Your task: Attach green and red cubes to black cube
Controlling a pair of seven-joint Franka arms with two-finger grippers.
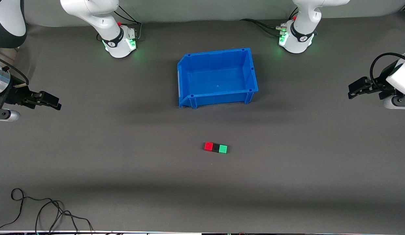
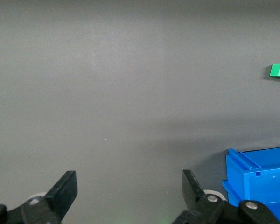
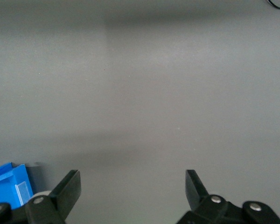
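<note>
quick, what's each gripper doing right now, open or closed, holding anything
Left gripper: open, empty, waiting at its end of the table.
Right gripper: open, empty, waiting at its end.

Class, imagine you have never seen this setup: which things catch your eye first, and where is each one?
The open blue plastic bin in the middle of the dark table stands out first. Nearer the front camera lies a tight row of three tiny cubes: the red cube, the black cube and the green cube, the black one between the others. The left gripper and right gripper wait open at the table's ends.
</note>
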